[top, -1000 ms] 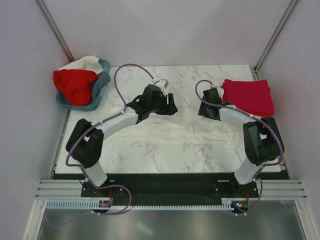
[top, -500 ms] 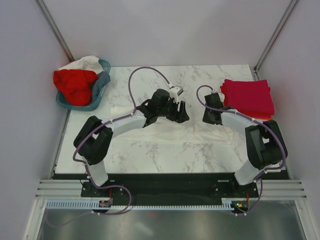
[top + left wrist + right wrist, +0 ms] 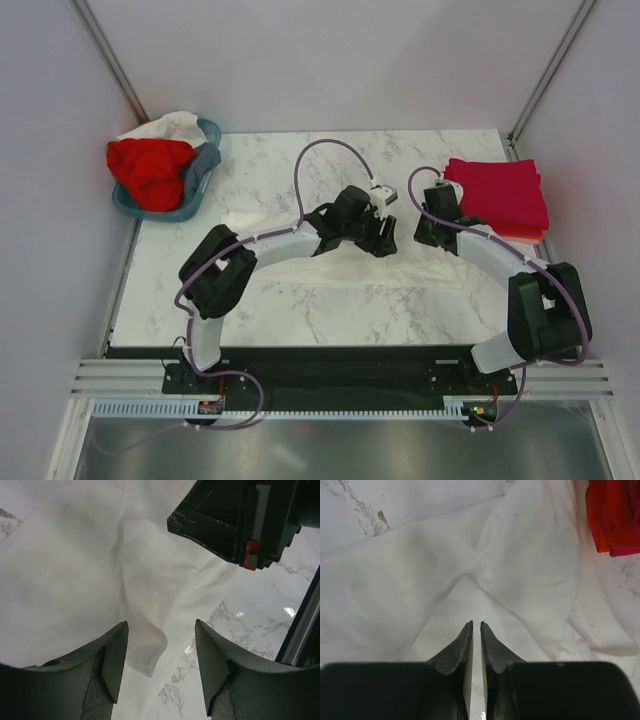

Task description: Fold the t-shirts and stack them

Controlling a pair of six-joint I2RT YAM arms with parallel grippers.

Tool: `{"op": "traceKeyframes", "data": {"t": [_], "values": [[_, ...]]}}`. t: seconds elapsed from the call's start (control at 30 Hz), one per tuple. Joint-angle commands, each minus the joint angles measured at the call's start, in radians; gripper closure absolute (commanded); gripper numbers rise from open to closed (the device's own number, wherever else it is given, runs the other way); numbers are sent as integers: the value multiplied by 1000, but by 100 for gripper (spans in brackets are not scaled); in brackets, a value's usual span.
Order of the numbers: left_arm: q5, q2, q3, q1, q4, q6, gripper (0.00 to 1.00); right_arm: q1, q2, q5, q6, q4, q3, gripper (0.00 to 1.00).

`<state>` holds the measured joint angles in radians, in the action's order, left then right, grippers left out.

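Note:
A large white t-shirt [image 3: 340, 262] lies spread and rumpled across the middle of the marble table. My left gripper [image 3: 385, 240] hovers over its right part, open and empty; in the left wrist view [image 3: 161, 630] a loose folded edge of the shirt [image 3: 147, 655] lies between the jaws. My right gripper [image 3: 428, 228] is close beside it at the shirt's right end. Its jaws [image 3: 476, 625] are nearly closed but empty, above the white shirt [image 3: 395, 590], and creases run toward them. Folded crimson-pink shirts [image 3: 498, 193] are stacked at the back right, with an orange edge [image 3: 600, 530].
A teal basket [image 3: 203, 170] stands at the back left corner, holding a bright red shirt [image 3: 150, 170] and white cloth [image 3: 172, 125]. My right gripper's body [image 3: 240, 520] is just ahead of my left jaws. Walls close in on three sides.
My left arm has swung far to the right across the white shirt and now sits beside my right gripper. My right gripper has shifted slightly right toward the folded stack.

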<state>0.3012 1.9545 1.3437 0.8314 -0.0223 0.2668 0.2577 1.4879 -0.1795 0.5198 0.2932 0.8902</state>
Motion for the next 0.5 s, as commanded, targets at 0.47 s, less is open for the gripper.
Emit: {"op": "traceKeyframes", "data": {"t": [0.47], "values": [[-77,37,57,54,162,-106,66,-72,-109,58,17,-31,-37,69]]}}
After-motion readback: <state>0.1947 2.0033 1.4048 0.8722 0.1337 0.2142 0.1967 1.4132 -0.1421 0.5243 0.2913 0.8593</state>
